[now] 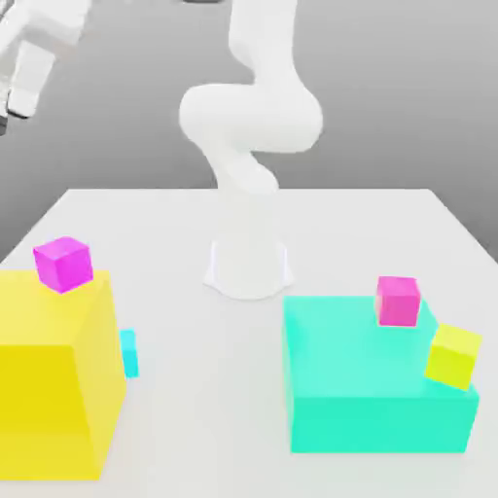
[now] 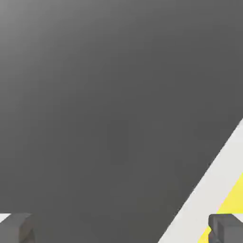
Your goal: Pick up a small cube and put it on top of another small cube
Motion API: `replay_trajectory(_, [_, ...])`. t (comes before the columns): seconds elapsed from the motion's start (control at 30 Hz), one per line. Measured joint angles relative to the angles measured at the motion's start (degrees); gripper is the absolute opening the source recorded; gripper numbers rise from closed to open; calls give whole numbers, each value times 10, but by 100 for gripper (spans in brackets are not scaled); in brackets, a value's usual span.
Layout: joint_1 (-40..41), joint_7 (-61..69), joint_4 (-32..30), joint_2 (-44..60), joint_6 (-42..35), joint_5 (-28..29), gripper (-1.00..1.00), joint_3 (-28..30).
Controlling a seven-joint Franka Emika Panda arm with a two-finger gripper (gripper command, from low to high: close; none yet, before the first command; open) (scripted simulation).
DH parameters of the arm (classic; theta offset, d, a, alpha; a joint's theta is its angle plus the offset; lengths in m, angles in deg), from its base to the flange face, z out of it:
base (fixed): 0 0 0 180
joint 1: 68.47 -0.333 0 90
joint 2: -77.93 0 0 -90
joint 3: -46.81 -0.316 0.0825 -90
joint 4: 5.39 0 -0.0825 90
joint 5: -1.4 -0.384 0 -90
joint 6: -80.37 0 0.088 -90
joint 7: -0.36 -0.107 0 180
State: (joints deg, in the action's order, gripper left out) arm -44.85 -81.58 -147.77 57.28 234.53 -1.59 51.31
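The small cyan cube rests on the table, half hidden behind the large yellow block. One small pink cube sits on top of that yellow block. A second pink cube sits on the large cyan block. My gripper hangs high at the exterior view's far upper left, well above and away from all cubes. In the hand view the gripper is open, its fingertips set wide apart with nothing between them.
A small yellow cube leans on the cyan block's corner at the exterior view's right. The arm's white base stands mid-table. The hand view catches the table's edge and a sliver of the yellow block.
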Motion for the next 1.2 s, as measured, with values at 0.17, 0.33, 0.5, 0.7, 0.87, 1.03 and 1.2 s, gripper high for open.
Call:
replay_trajectory(0.17, [65,-102,-35,74,72,-23,0,31])
replay_trajectory(0.33, [116,-185,-70,149,143,-71,0,74])
replay_trajectory(0.5, [130,-268,-128,195,162,-147,0,81])
replay_trajectory(0.7, [118,-396,-195,211,146,-196,0,70])
replay_trajectory(0.87, [98,-542,-223,198,128,-145,0,56])
replay_trajectory(1.03, [85,-692,-247,185,108,-85,0,42])
replay_trajectory(1.2, [122,-815,-252,169,92,-18,0,-16])
